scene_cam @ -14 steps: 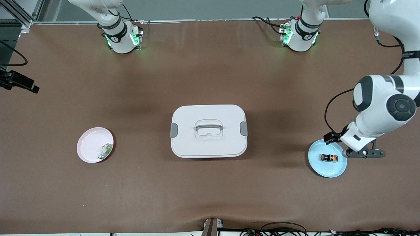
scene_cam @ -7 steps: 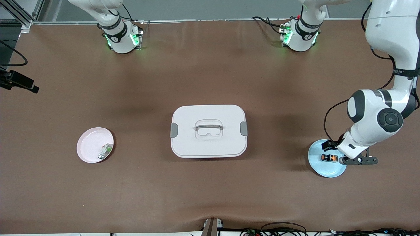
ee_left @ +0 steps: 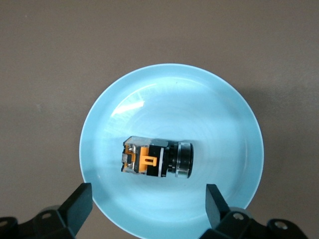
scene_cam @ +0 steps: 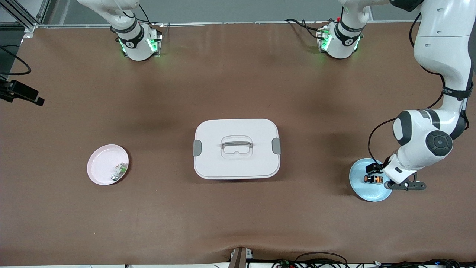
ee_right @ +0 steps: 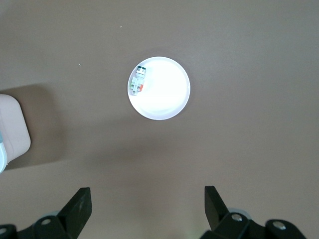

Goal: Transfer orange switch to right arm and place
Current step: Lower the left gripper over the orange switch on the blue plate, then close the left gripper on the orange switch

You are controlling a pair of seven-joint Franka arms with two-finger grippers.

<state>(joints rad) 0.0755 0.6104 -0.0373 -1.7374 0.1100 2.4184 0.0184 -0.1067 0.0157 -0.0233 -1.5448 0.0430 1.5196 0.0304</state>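
Both grippers open-jawed | left gripper over blue plate (orange switch on it, untouched) | right gripper waits high up behind pink plate

Switch: tiny black body, orange-yellow marks, round cap at one end. Lies on its side in the blue plate at my left arm's end of the table, unheld.
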